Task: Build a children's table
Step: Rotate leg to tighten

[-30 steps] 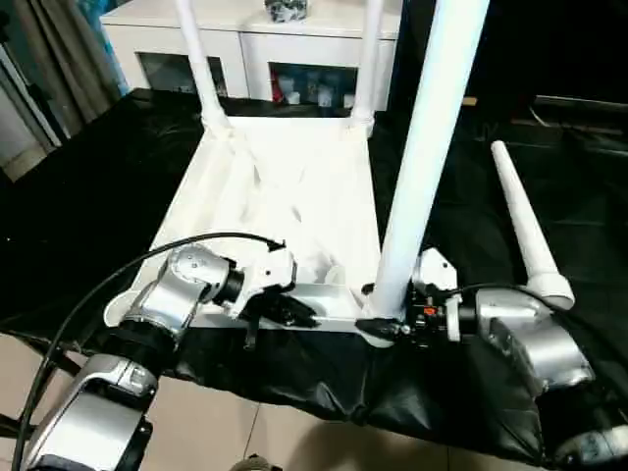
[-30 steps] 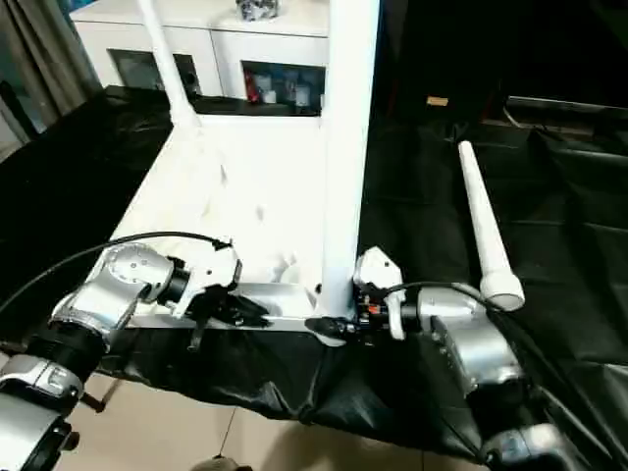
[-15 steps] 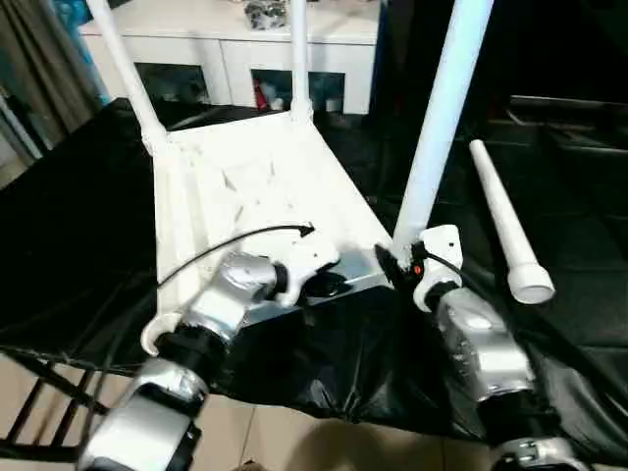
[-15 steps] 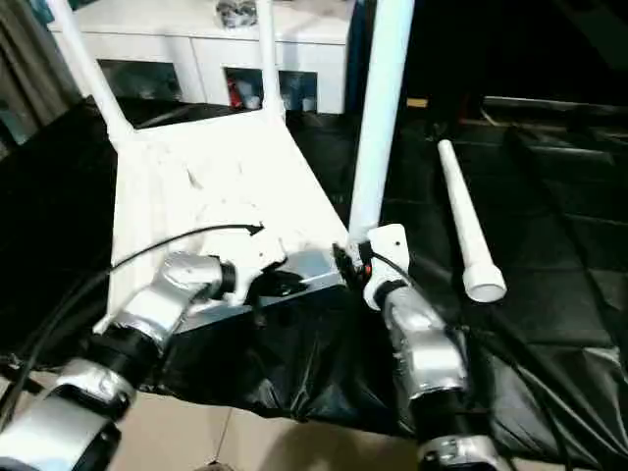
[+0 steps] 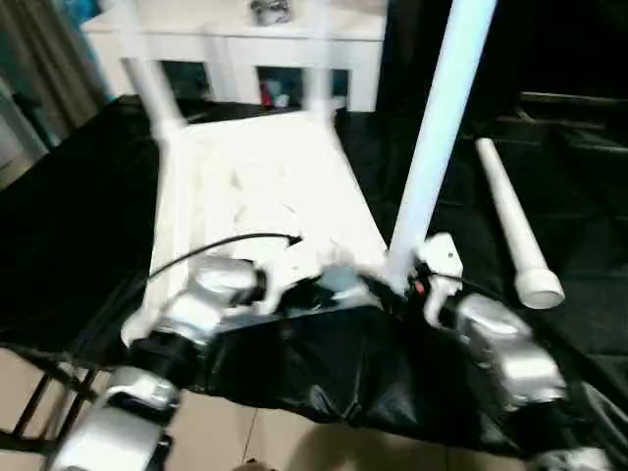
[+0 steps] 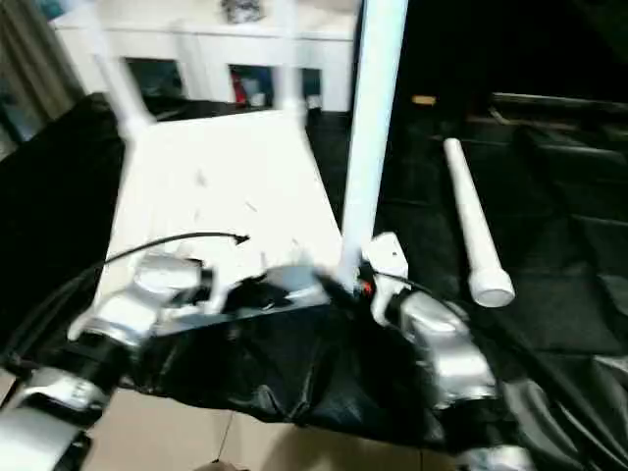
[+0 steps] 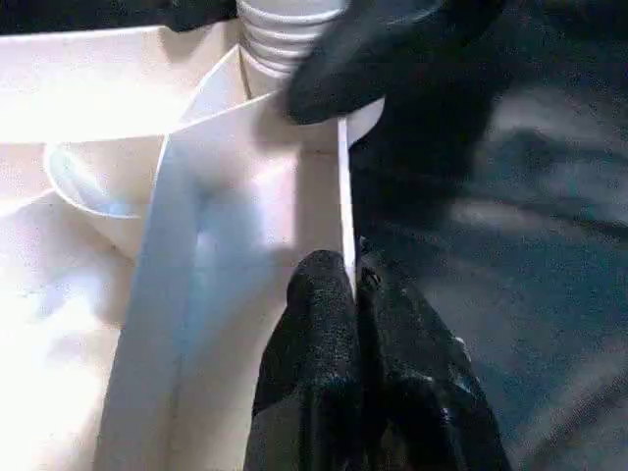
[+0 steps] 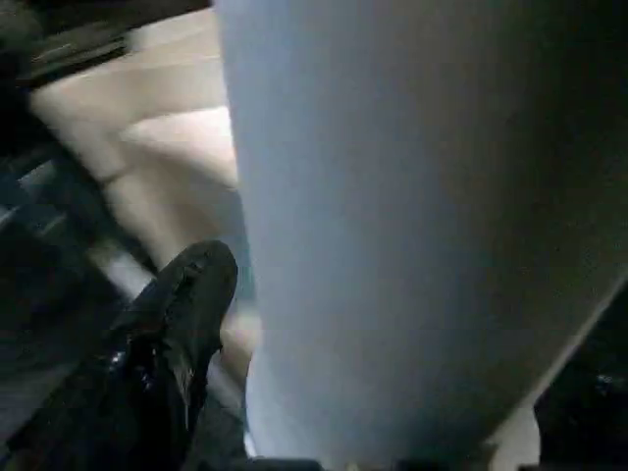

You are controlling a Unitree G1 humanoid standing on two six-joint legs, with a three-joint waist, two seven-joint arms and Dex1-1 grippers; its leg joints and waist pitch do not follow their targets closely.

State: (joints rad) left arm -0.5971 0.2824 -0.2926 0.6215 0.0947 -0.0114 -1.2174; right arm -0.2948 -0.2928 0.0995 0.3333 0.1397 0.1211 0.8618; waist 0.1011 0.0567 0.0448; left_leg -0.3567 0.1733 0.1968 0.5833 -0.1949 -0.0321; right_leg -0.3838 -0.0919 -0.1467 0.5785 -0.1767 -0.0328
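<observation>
At tabletop (image 5: 265,182) near edge: left gripper (image 7: 345,294) jaws clamped on rim; right gripper (image 5: 392,289) jaws spread around upright leg (image 5: 432,147).

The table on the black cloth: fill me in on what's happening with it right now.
A humanoid robot is putting together a white children's table. The tabletop lies upside down on a black-covered surface. Two legs stand in its far corner sockets, and a third leg stands at the near corner. The left gripper has its jaws shut on the tabletop's near rim, steadying it. The right gripper is at the base of the third leg. The fourth leg lies loose on the cloth to the right.
</observation>
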